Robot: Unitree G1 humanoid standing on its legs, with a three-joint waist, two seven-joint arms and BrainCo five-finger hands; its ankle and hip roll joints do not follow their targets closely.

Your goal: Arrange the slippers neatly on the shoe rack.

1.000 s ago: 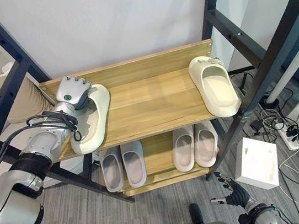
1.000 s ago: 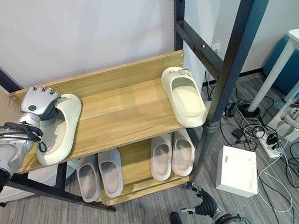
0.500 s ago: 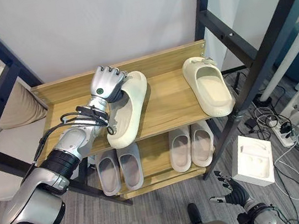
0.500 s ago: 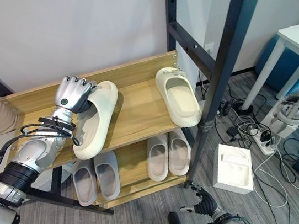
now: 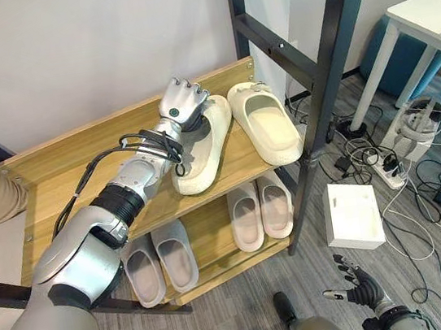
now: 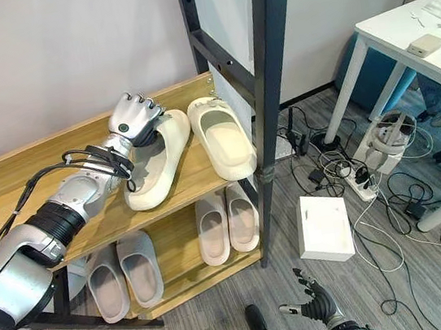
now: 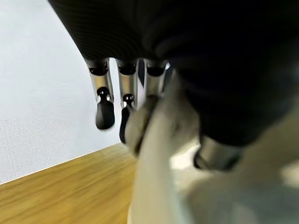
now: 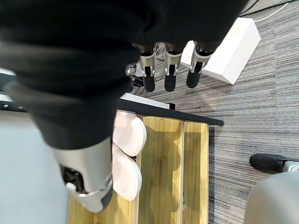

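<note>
Your left robot hand (image 5: 183, 103) clamps the smooth cream foam slipper (image 5: 200, 147) on the wooden shoe rack (image 5: 58, 179), just beside its mate (image 5: 265, 123); right robot hand (image 5: 359, 284) hangs fingers apart.

Wooden shoe rack (image 5: 58, 179), dark metal frame, two shelves. Top shelf: two cream slippers at right end, left one (image 5: 200, 147) tilted, toe toward right one (image 5: 264, 122), just beside it. Lower shelf: grey pair (image 5: 159, 262) at left, pale pink pair (image 5: 260, 211) at right. Rack stands on grey floor (image 5: 226, 320); white box (image 5: 353, 216) on floor beside it.
</note>
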